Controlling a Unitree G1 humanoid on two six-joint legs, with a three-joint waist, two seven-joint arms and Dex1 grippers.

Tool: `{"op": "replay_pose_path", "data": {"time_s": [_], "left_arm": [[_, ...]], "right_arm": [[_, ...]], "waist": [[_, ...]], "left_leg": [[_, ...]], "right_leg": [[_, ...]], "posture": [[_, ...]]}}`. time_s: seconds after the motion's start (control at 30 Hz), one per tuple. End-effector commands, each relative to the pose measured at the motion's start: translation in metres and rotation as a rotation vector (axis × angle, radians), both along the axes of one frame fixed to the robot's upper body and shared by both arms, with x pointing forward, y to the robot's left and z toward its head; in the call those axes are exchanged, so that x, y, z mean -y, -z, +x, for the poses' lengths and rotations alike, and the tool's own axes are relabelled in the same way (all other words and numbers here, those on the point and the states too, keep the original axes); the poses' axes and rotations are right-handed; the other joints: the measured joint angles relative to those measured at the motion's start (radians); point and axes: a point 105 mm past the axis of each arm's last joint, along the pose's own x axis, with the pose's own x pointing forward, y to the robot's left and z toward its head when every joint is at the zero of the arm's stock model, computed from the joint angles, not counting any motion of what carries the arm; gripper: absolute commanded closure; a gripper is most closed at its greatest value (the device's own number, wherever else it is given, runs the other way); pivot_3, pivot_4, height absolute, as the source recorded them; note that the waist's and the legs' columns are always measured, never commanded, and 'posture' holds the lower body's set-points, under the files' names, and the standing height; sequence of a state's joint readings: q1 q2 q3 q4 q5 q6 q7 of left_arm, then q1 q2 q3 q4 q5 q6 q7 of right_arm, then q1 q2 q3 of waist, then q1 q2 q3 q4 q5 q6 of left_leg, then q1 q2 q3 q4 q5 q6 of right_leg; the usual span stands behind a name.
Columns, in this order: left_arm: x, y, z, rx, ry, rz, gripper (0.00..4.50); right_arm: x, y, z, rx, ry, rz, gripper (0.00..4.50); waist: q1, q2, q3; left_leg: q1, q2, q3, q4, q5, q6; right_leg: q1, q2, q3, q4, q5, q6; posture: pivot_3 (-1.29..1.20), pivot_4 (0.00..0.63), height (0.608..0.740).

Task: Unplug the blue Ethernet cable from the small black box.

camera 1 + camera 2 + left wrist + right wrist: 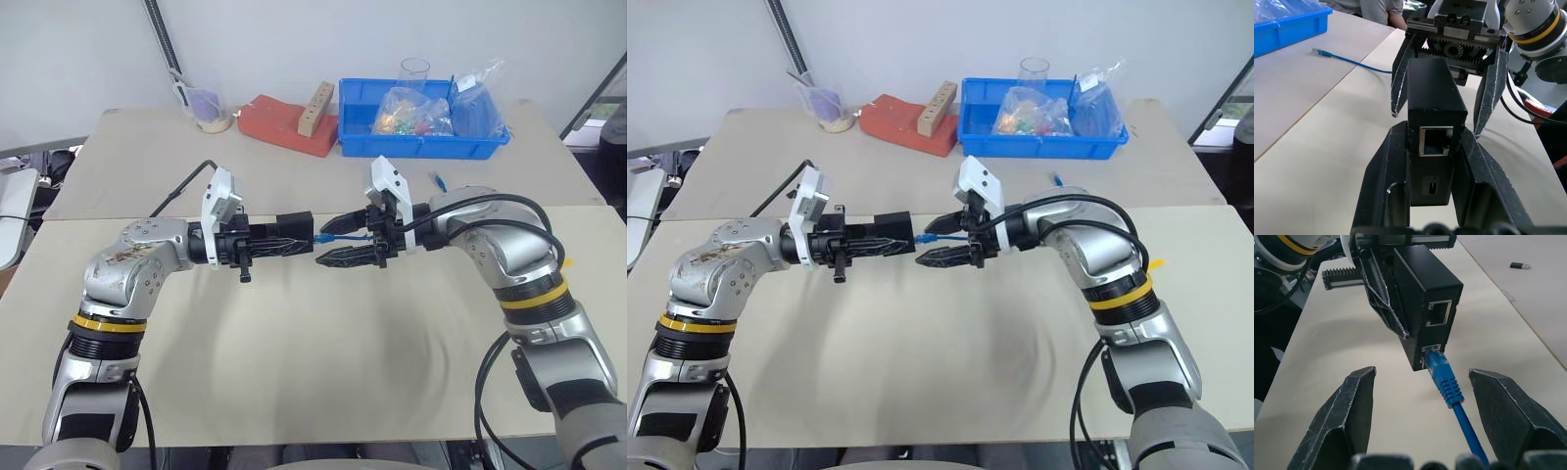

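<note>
The left gripper (294,238) pinches the small matte black box (1425,308) above the bench (294,372). The bright blue Ethernet cable (1449,387) is plugged into its port, between the right gripper's (1420,396) spread fingers. Beyond both grippers, a blue plastic bin (421,142) holds clear bags.

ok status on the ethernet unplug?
Left gripper shut on small black box. Right gripper open, straddling blue Ethernet cable, which is plugged into the lower port. Nothing in the way.
</note>
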State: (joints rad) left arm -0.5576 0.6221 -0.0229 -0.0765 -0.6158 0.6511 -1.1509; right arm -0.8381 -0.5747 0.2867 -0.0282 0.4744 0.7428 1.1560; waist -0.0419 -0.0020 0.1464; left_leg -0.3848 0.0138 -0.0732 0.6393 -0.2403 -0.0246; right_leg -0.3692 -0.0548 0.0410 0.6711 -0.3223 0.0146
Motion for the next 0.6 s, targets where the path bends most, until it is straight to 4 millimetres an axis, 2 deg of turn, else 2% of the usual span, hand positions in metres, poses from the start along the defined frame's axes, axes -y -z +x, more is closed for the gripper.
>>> {"op": "replay_pose_path", "data": {"time_s": [0.03, 0.3, 0.33, 0.6], "left_arm": [[0.0020, -0.0094, -0.0051, 0.064, 0.026, 0.008, 3.92], [0.0024, -0.0095, -0.0056, 0.063, 0.042, 0.017, 3.92], [0.0024, -0.0093, -0.0061, 0.060, 0.046, 0.018, 3.92], [0.0021, -0.0120, -0.0075, 0.055, 0.062, 0.020, 3.92]], "right_arm": [[-0.0033, -0.0145, -0.0027, 0.034, -0.030, 0.019, 1.12], [-0.0030, -0.0158, 0.0004, 0.015, -0.026, 0.016, 1.12], [-0.0027, -0.0145, 0.0010, 0.015, -0.025, 0.013, 1.65], [-0.0038, -0.0098, 0.0016, 0.003, -0.034, 0.005, 4.33]], "waist": [[0.000, 0.000, 0.000], [0.000, 0.000, 0.000], [0.000, 0.000, 0.000], [-0.001, 0.000, 0.000]], "left_leg": [[0.000, 0.000, 0.000, 0.000, 0.000, 0.000], [0.000, 0.000, 0.000, 0.000, 0.000, 0.000], [0.000, 0.000, 0.000, 0.000, 0.000, 0.000], [0.000, 0.000, 0.000, 0.000, 0.000, 0.000]], "right_leg": [[0.000, 0.000, 0.000, 0.000, 0.000, 0.000], [0.000, 0.000, 0.000, 0.000, 0.000, 0.000], [0.000, 0.000, 0.000, 0.000, 0.000, 0.000], [0.000, 0.000, 0.000, 0.000, 0.000, 0.000]], "posture": [[0.00, 0.150, 0.740], [0.00, 0.150, 0.740], [0.00, 0.150, 0.740], [0.00, 0.150, 0.740]]}}
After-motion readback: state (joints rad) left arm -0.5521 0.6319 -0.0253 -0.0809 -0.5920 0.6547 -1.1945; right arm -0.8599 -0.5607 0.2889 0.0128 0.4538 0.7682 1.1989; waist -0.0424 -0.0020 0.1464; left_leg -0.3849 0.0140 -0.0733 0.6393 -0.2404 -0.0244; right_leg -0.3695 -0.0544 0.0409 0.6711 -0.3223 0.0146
